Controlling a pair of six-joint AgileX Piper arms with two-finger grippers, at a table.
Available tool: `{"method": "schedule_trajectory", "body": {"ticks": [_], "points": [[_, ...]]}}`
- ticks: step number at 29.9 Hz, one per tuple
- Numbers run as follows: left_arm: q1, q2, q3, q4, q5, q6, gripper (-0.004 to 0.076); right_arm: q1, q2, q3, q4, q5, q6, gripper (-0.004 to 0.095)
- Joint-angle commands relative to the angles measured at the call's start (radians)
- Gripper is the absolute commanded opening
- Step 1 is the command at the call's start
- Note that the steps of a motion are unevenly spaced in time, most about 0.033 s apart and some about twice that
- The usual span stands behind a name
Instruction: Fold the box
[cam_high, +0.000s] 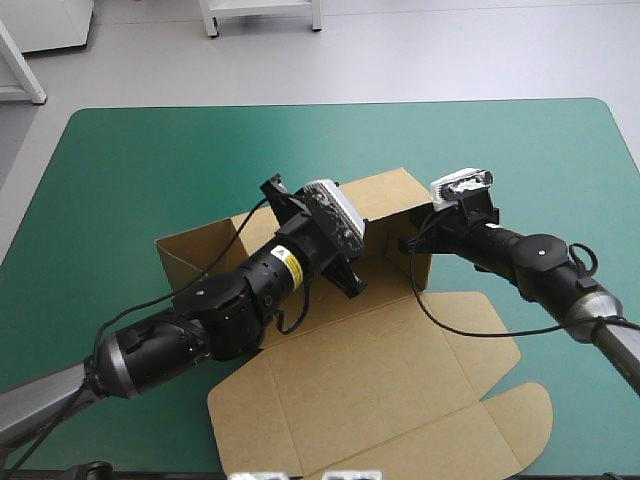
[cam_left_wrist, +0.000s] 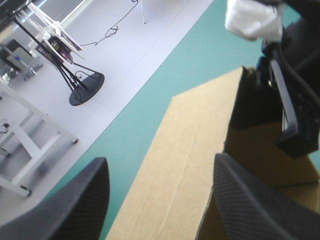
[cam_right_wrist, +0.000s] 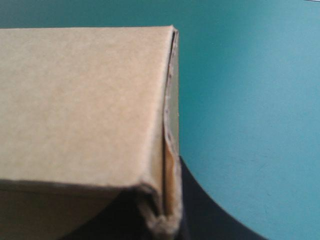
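The brown box (cam_high: 380, 370) lies mid-table with its walls raised and its lid flat toward the near edge. My left gripper (cam_high: 328, 236) hovers over the tray's inside, open; in the left wrist view the far wall (cam_left_wrist: 190, 145) runs between its black fingers (cam_left_wrist: 80, 200). My right gripper (cam_high: 412, 243) is at the tray's right far corner. In the right wrist view the box wall (cam_right_wrist: 80, 100) fills the near field, and its doubled edge (cam_right_wrist: 170, 165) sits pinched between the fingers (cam_right_wrist: 200, 210), which are shut on it. The right gripper (cam_left_wrist: 280, 100) also shows ahead of the left one.
Teal-green cover (cam_high: 150, 160) lies bare around the box on the left, far and right sides. The lid's rounded flap (cam_high: 520, 420) reaches close to the table's near edge. The floor beyond the far edge (cam_left_wrist: 100, 60) shows in the left wrist view.
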Motion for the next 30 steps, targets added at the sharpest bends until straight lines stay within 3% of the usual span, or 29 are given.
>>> {"method": "schedule_trajectory", "body": {"ticks": [1,8,12,14,18,21,24,27,30], "points": [[0.022,-0.053,-0.103,-0.144,-0.001,0.027,0.0442,-0.001,-0.033,-0.035,0.036,-0.021,0.018,-0.0017],[0.133,-0.057,-0.263,-0.422,0.102,0.138,0.0442,-0.001,-0.033,-0.035,0.027,-0.024,0.048,-0.0016],[0.342,-0.057,-0.323,-0.435,0.213,0.166,0.0442,-0.001,-0.033,-0.053,-0.055,-0.026,0.126,-0.0014],[0.468,-0.058,-0.338,-0.533,0.241,0.247,0.0442,-0.001,-0.033,-0.074,-0.16,-0.022,0.22,-0.0013],[0.755,-0.058,-0.338,-0.886,0.275,0.502,0.0442,-0.003,-0.029,-0.148,-0.489,0.03,0.539,-0.0013],[0.963,-0.058,-0.338,-1.091,0.295,0.637,0.0442,-0.003,-0.013,-0.25,-0.801,0.133,0.836,-0.0013],[1.121,-0.056,-0.338,-1.186,0.339,0.7,0.0441,-0.003,0.031,-0.391,-1.03,0.286,1.044,-0.0013],[1.199,-0.052,-0.334,-1.192,0.401,0.715,0.0441,-0.003,0.106,-0.567,-1.148,0.463,1.133,-0.0013],[1.215,-0.049,-0.302,-1.192,0.415,0.729,0.0441,-0.003,0.208,-0.734,-1.177,0.605,1.142,-0.0013]]}}
